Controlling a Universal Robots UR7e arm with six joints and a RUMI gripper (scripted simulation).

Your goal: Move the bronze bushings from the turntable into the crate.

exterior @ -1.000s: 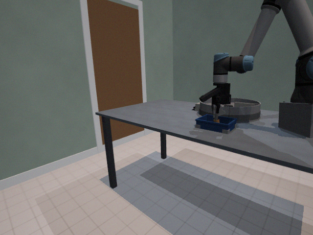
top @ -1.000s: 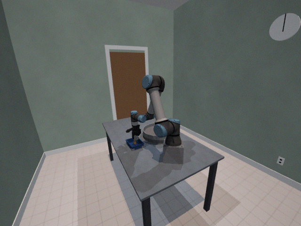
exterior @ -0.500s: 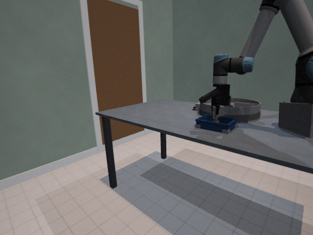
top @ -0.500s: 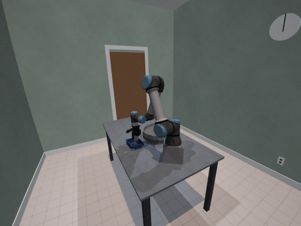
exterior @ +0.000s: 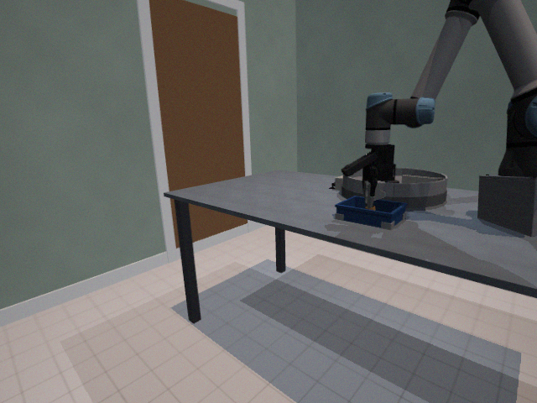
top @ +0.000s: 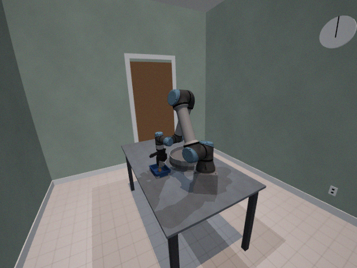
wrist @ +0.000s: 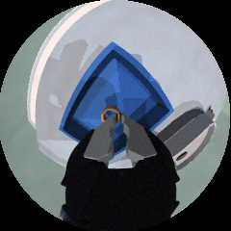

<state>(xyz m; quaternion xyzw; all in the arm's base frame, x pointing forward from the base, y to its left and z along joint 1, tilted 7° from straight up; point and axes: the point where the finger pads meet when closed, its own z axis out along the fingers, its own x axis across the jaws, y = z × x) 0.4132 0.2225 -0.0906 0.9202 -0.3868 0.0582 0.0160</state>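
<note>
Top view: UR arm [top: 186, 124] [exterior: 444, 52] bent over the tbl [top: 136, 152] [exterior: 242, 191] [wrist: 192, 72], wrist low, gripper [top: 160, 166] [exterior: 369, 205] [wrist: 117, 114] pointing down into the blue crate [top: 163, 173] [exterior: 366, 216] [wrist: 101, 89]. Orange-brown bronze bushing [top: 159, 170] [exterior: 372, 208] [wrist: 102, 115] shows at the fingertips, w/in the crate outline. Round turntable [top: 176, 162] [exterior: 416, 190] is beside the crate, partly behind the arm; steel bushings can't be made out, contents n/a from here. Ext. view: gripper upright over crate, tips below rim lvl, a bit of bushing visible at the tips, rest hidden by crate wall. Turntable stands behind crate, high rim hides its inside. Sm. pale blocks [exterior: 387, 225] at crate's lower corners, approx. flush w/ tbl. Wrist view: fingers nearly closed, v. narrow gap at tips, pinching bushing by one side of its wall; ring opening faces cam, most of ring sticks out to img L of tips. Crate floor seen around & beyond it, no other bushing visible in there. Can't tell if bushing bottom touches crate floor.
</note>
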